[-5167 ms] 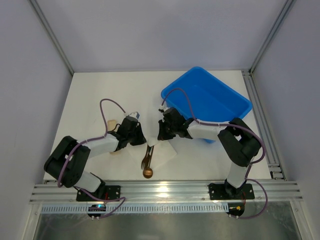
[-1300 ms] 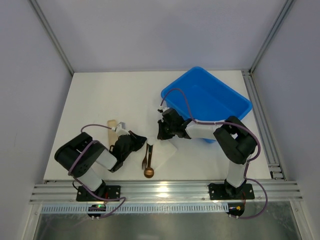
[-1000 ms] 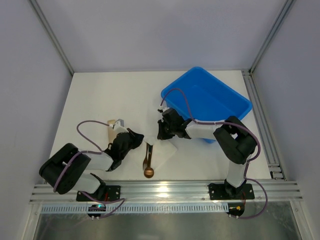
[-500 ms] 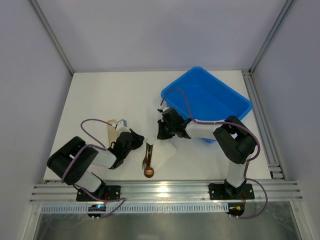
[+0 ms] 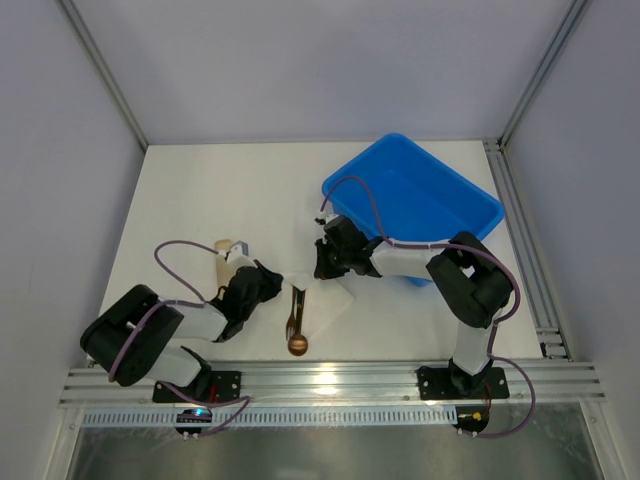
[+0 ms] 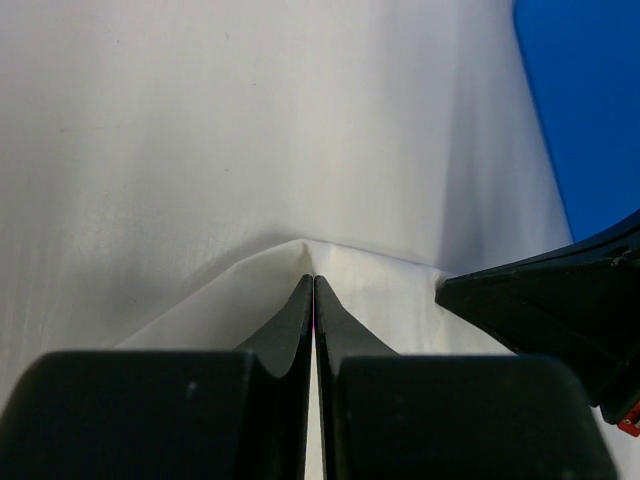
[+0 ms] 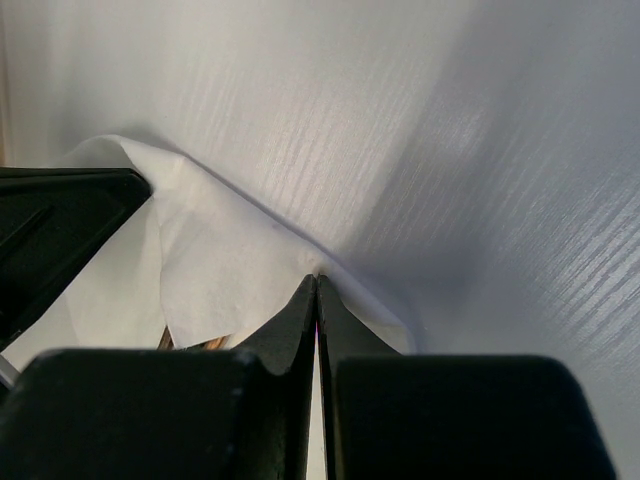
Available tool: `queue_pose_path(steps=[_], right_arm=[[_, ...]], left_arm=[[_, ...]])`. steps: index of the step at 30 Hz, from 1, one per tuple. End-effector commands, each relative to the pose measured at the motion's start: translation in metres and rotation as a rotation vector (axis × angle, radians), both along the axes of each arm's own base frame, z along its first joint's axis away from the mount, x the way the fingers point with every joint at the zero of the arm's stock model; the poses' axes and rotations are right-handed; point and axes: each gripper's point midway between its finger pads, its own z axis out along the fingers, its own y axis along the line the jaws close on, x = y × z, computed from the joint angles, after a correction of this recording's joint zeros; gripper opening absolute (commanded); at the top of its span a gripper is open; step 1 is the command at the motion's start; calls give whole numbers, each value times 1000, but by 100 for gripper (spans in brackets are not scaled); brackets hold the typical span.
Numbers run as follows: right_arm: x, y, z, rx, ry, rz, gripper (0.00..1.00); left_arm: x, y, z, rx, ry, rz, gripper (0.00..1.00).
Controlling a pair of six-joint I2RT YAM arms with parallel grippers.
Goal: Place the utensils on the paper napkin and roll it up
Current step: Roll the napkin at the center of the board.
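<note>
Stage: placement is complete; rolling is at its start.

1. Done: the spoon (image 5: 297, 344) and the fork (image 5: 289, 321) lie side by side on the left part of the paper napkin (image 5: 331, 301), near the front of the bench (image 5: 220, 190). The spoon bowl projects past the near edge of the paper.
2. In hand: the left tool (image 6: 315, 287) is clenched, its tips meeting on the far edge of the napkin, where the paper tents up. The right tool (image 7: 317, 284) is likewise clenched on the same raised edge, just beside the left one. Each wrist view shows the other tool close alongside.
3. Left: only the far corner of the paper is folded over the ends of the utensils' handles. The judgement is that the rest of the roll remains to be made.

Count: one spoon, one fork, one napkin, one blue bin (image 5: 420, 200) behind the right arm, one tan cylinder (image 5: 222, 251) beside the left arm, two tools
</note>
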Motion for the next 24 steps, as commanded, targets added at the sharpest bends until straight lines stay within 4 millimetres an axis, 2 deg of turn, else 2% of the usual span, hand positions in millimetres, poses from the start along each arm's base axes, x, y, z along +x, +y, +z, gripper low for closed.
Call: queue_pose_path(steps=[1, 4, 8, 10, 11, 15, 16, 17, 18, 19, 21, 22, 24], right_arm=[[-1, -8, -15, -59, 15, 0, 4], [1, -7, -9, -55, 12, -1, 4], [6, 1, 11, -28, -14, 7, 4], [6, 0, 15, -38, -17, 13, 4], [9, 2, 25, -27, -36, 14, 4], [12, 2, 35, -36, -56, 17, 4], [13, 2, 36, -37, -59, 17, 4], [13, 1, 36, -38, -61, 17, 4], [12, 2, 35, -37, -60, 18, 4], [12, 2, 35, -37, -59, 17, 4], [12, 3, 37, -27, -60, 17, 4], [12, 3, 37, -25, -60, 19, 4], [13, 4, 39, -22, -65, 19, 4]], left_arm=[[-2, 15, -3, 74, 0, 30, 0], [-3, 12, -5, 68, 5, 15, 0], [-3, 4, -15, 59, 26, -13, 0], [-2, 0, -15, 46, 25, -28, 0], [-1, -2, -13, 34, 17, -30, 0], [-3, -3, -8, 32, 3, -42, 0], [0, -1, 4, 31, -30, -23, 0], [1, 0, 10, 40, -41, -16, 0], [-5, 3, 6, 82, -20, -25, 0], [-2, 3, 22, 74, -56, -18, 0], [-5, 7, 27, 103, -57, -26, 0], [-2, 7, 40, 90, -86, -17, 0], [-2, 9, 47, 101, -96, -21, 0]])
